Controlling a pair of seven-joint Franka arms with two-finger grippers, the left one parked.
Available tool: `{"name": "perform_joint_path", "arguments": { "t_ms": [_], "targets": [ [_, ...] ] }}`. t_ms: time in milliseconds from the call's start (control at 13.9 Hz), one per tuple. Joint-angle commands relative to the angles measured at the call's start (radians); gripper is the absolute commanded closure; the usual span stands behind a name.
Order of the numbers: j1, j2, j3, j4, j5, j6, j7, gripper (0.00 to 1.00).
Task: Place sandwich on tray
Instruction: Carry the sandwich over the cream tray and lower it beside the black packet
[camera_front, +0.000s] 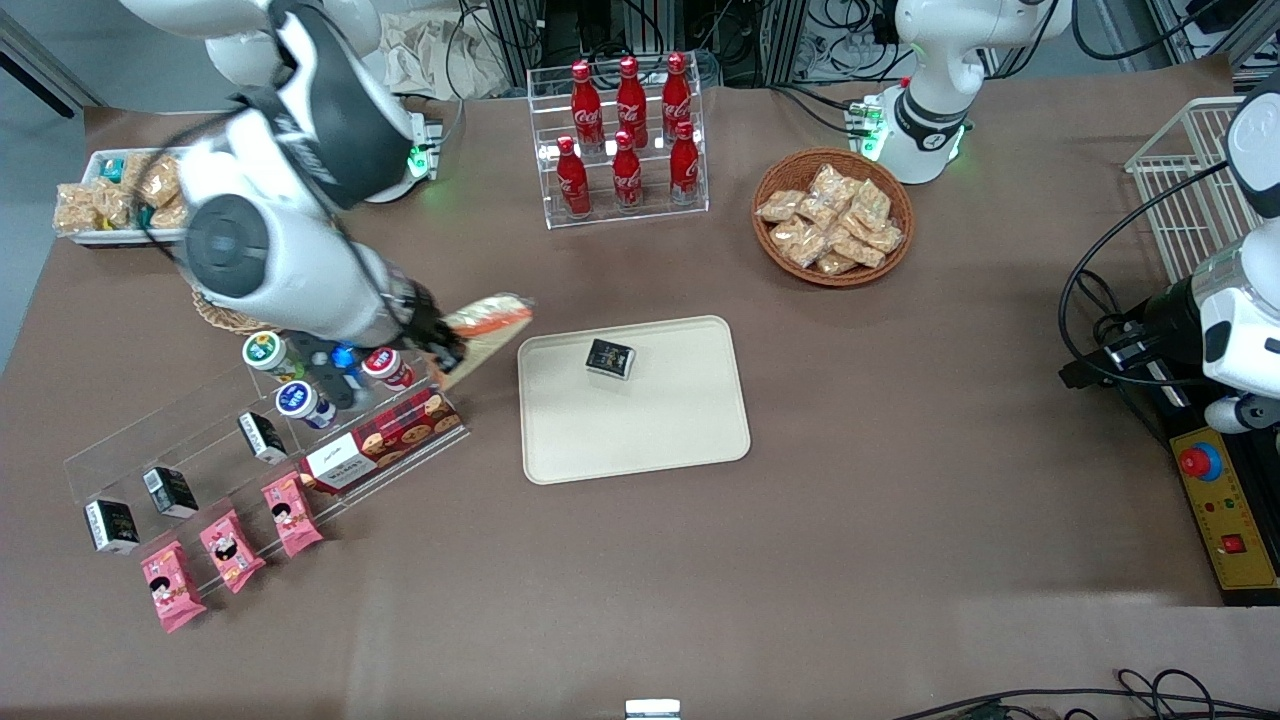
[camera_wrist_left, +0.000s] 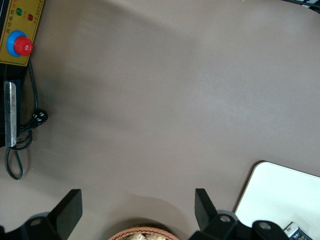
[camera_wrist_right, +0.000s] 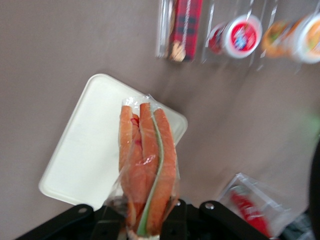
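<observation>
Fig.: Sandwich carried toward tray, above tabletop (camera_front: 900, 450).
Tray (camera_front: 640, 440) lay mid-tabletop w/ small dark box (camera_front: 610, 358) on it; sandwich (camera_front: 487, 325) hung just beside tray's edge, pinched in claw (camera_front: 440, 345). Best set down on bare tray area, clear of box, before releasing.

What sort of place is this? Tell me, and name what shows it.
Probably a robot lab staged as a snack shop: an acrylic rack of cola bottles, a wicker basket of snack packets, an emergency-stop box. The gripper holds the sandwich beside the tray.
</observation>
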Motion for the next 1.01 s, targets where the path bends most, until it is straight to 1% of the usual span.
{"name": "perform_joint_path", "arguments": {
  "t_ms": [0,144,576,719,935],
  "targets": [
    [0.057,0.083,-0.011,0.019,0.049,0.131,0.155,1.0],
    [0.103,0.144,-0.011,0.019,0.056,0.242,0.238,1.0],
    [0.141,0.337,-0.011,0.019,0.057,0.562,0.398,1.0],
    [0.167,0.38,-0.012,0.019,0.057,0.618,0.403,1.0],
    [0.17,0.413,-0.012,0.019,0.057,0.626,0.447,1.0]
  ]
}}
